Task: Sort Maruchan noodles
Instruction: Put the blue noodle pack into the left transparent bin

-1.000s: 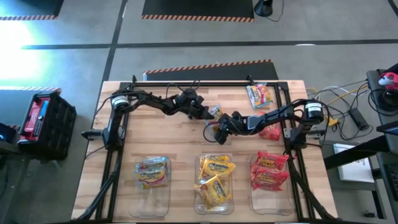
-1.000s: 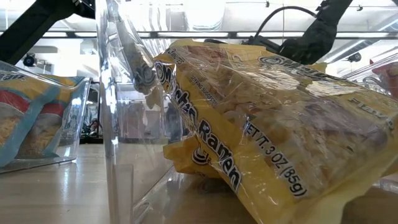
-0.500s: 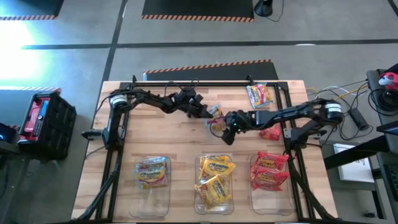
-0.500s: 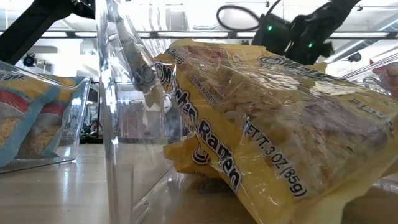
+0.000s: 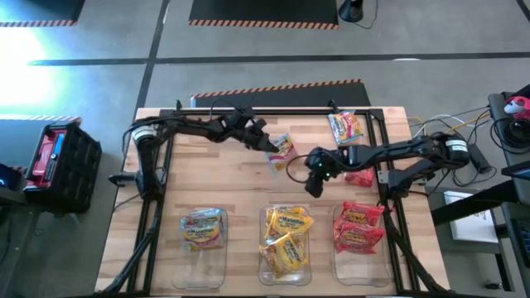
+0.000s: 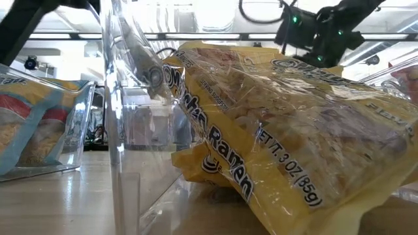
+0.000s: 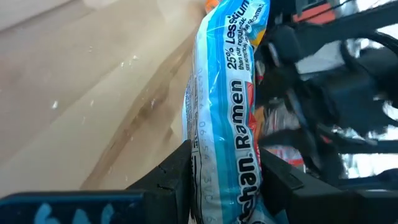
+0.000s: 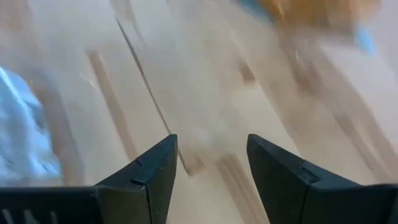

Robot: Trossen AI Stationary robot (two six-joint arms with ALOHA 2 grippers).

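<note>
left claw (image 7: 221,180): pinching blue ramen packet (image 7: 227,112) | right claw (image 8: 208,168): spread, empty

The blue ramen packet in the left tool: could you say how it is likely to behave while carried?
The blue packet is pinched edge-on by the left tool, so it probably hangs stiffly. Its glossy, crinkly wrapper may slip. Likely light.

You have three bins (image 5: 286,269) side by side along the table's (image 5: 207,178) near edge, each holding packets, and two loose packets (image 5: 345,127) toward its far right corner.
</note>
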